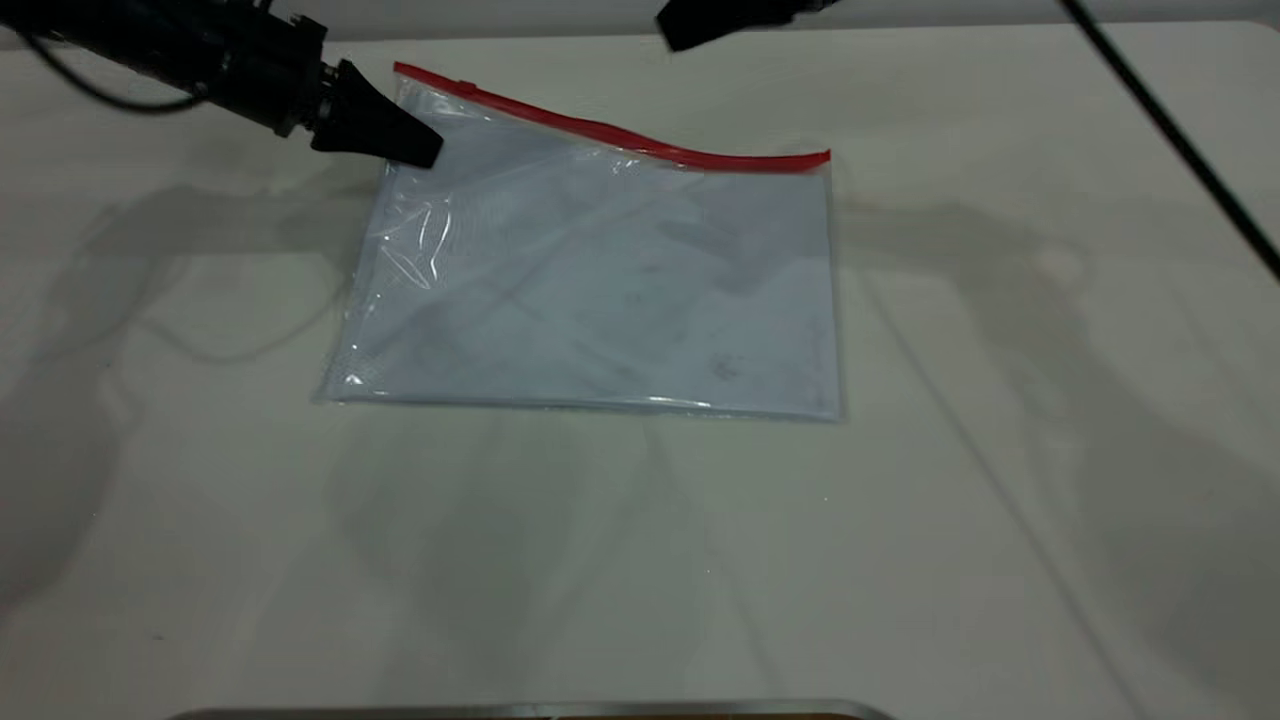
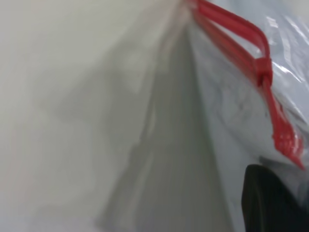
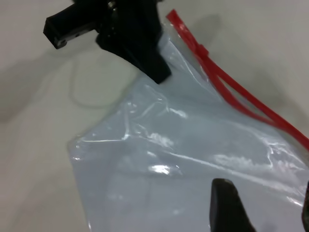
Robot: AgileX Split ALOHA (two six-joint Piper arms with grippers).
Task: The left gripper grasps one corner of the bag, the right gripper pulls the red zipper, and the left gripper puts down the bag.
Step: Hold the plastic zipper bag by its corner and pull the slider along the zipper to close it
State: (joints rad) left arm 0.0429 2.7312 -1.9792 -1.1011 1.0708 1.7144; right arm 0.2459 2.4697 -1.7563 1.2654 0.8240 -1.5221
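The clear bluish bag (image 1: 600,290) lies on the table with its red zipper (image 1: 620,135) along the far edge. The small slider tab (image 1: 465,87) sits near the zipper's left end. My left gripper (image 1: 425,152) is shut on the bag's far left corner, just below the red strip, and that corner is raised off the table. In the left wrist view the zipper (image 2: 251,53) and one black finger (image 2: 270,203) show. My right gripper (image 1: 690,28) hovers above the far edge, open and empty. In its wrist view (image 3: 265,198) it is over the bag (image 3: 183,159), apart from the zipper (image 3: 231,92).
The pale table (image 1: 1000,450) surrounds the bag. A black cable (image 1: 1170,130) runs diagonally at the far right. A metal edge (image 1: 520,710) shows at the near side.
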